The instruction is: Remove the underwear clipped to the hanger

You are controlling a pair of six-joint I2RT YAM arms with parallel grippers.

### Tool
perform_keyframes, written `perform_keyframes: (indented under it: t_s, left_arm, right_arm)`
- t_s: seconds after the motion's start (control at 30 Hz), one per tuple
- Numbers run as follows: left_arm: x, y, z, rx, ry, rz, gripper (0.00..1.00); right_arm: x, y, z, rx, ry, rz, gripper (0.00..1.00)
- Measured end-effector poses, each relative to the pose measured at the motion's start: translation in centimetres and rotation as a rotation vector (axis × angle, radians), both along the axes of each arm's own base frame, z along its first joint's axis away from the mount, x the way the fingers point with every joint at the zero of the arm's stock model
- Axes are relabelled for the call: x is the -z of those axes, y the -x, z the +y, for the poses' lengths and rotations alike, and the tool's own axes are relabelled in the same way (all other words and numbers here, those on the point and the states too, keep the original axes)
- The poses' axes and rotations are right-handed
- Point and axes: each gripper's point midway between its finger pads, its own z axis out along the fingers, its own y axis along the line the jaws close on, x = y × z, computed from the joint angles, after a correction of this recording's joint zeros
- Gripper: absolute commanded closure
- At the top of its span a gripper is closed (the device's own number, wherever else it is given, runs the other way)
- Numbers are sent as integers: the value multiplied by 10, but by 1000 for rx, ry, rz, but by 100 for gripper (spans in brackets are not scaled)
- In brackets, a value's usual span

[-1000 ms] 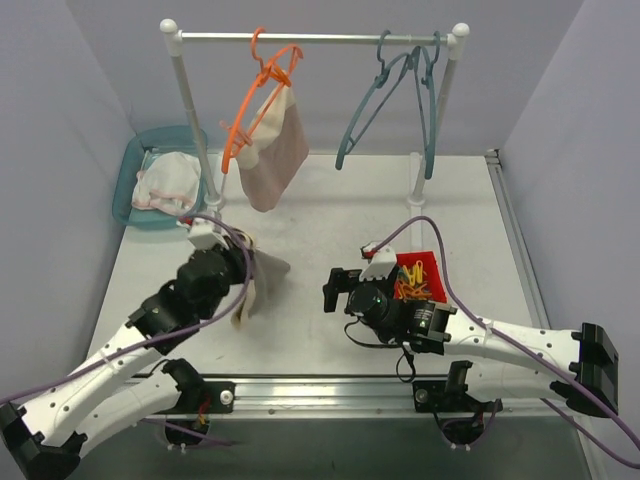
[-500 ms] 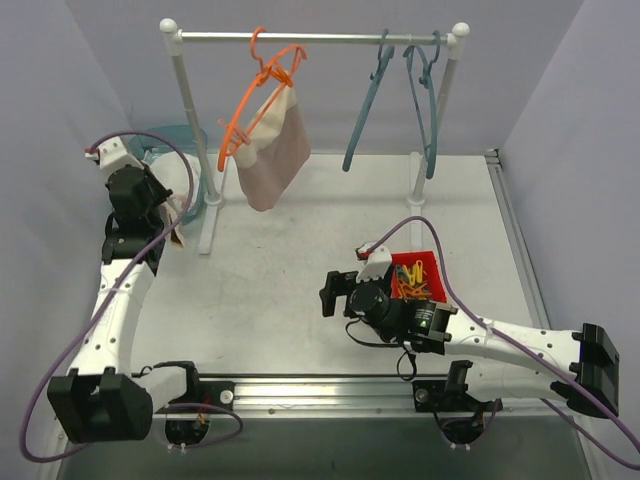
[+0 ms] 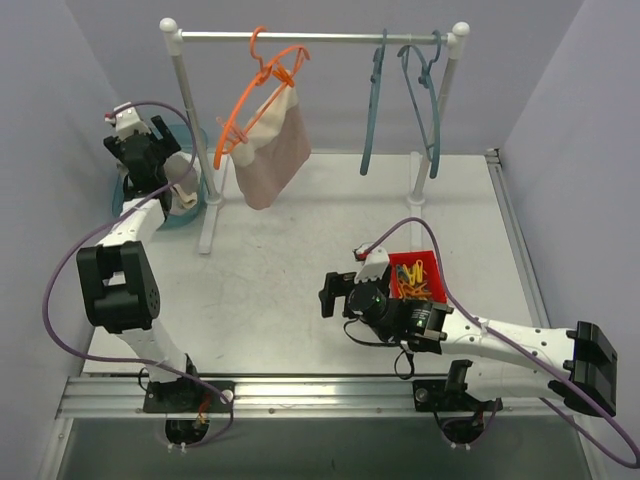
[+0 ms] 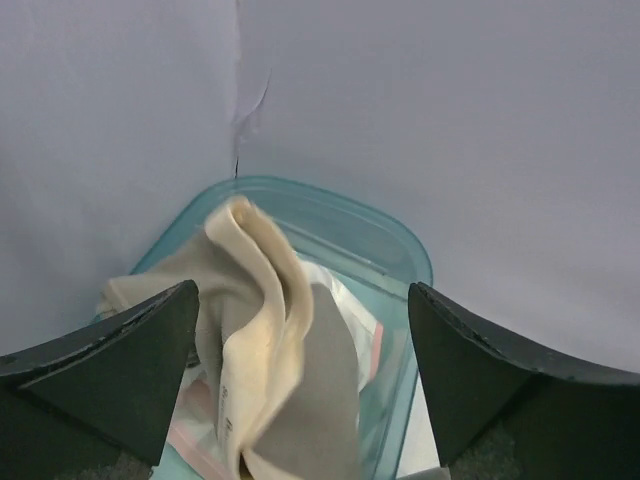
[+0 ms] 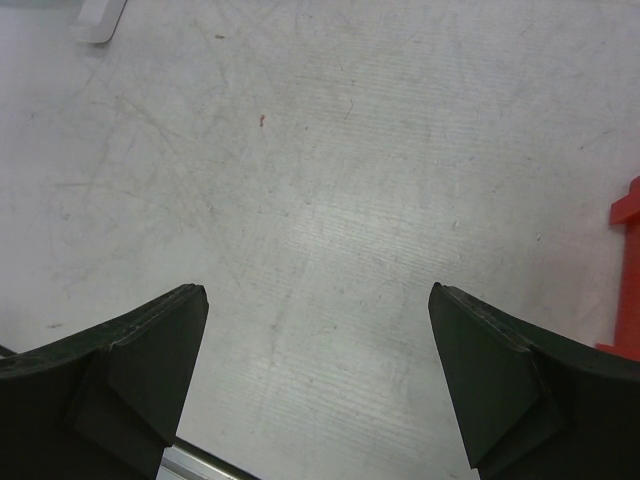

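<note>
- Left fingers [image 4: 110, 365] are spread wide; the taupe-beige underwear [image 4: 265, 330] lies loose between them, in the teal bin [image 4: 405, 255] beneath.
- Right fingers [image 5: 120, 370] are spread wide over the desk [image 5: 330, 200], with a red tray [image 5: 628, 270] just to their right.
- Dusty pink underwear [image 3: 275, 150] hangs from the orange hanger [image 3: 250, 105], to the right of the left fingers.

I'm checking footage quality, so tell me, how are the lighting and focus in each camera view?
Top external: even soft light, sharp, hardly any shadows around the rack. Left wrist: the beige underwear looks slightly soft; the left hand frames it as dark shapes. Right wrist: table scratches crisp, mild central sheen.
</note>
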Motion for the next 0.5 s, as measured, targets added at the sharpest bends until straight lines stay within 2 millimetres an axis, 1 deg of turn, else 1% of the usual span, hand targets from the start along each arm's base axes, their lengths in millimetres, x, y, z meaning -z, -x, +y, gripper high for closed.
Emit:
perform_keyframes:
  t_s: [0.07,0.13,0.17,0.2,0.27,0.33,0.37,0.43,0.5]
  left_arm:
    - [20,-10,4,-7,8,27,6]
    - [35,-12,5,-12,23,53,6]
    - [39,-11,4,-12,30,59,6]
    - [39,-8,2,-9,31,54,6]
    - [37,5,-11,4,32,56,6]
    - [29,25,-34,36,29,47,6]
    - [18,37,-52,63,26,29,6]
    - [-10,61,-93,138,23,-24,6]
    - [-43,93,-138,238,26,-97,6]
  right_arm:
    - [1,-1,-1,7,1,-1,0]
    - [0,-4,-4,23,2,-9,0]
    - [-1,-6,-6,34,3,-15,0]
    - [-4,-9,-9,48,2,-23,0]
    - [-11,-17,-17,76,4,-52,0]
    - [-20,-24,-27,103,6,-86,0]
    - [-26,-28,-32,117,6,-108,0]
    - [-40,-33,-45,147,-8,-159,0]
    - [-54,-35,-64,189,-24,-216,0]
